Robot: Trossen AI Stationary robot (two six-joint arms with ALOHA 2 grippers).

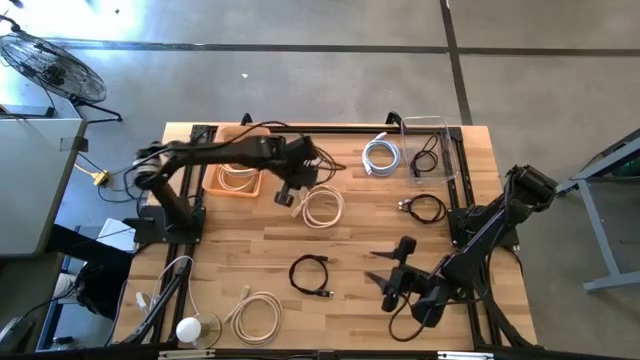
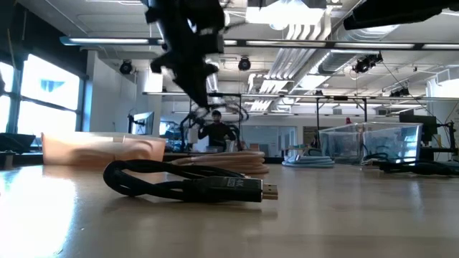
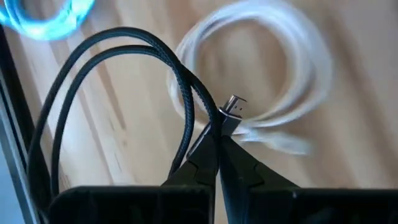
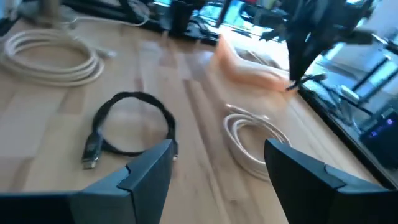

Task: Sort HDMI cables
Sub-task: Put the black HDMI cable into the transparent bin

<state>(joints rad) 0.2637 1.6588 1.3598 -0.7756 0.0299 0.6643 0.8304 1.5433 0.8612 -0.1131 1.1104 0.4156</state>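
Wood-slat bench [image 1: 250,250] on grey concrete floor [image 1: 300,80]. Left gripper [image 3: 216,134] pinches black cable [image 3: 124,62] above cream coil [image 1: 322,207]; right gripper [image 4: 217,168] gapes near the bench's front edge.

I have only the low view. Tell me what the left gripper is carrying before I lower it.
Observer: The left gripper is shut on the plug end of a thin black cable, whose loop hangs from the fingers.
Operator: Report what lies near it on the table.
Observer: The high view shows a cream coil lying on the wood close beside the gripper, with the orange tray on the coil's other side.
Operator: Now give me the right gripper.
Observer: The right gripper is open and holds nothing; it faces a black cable that lies on the table.
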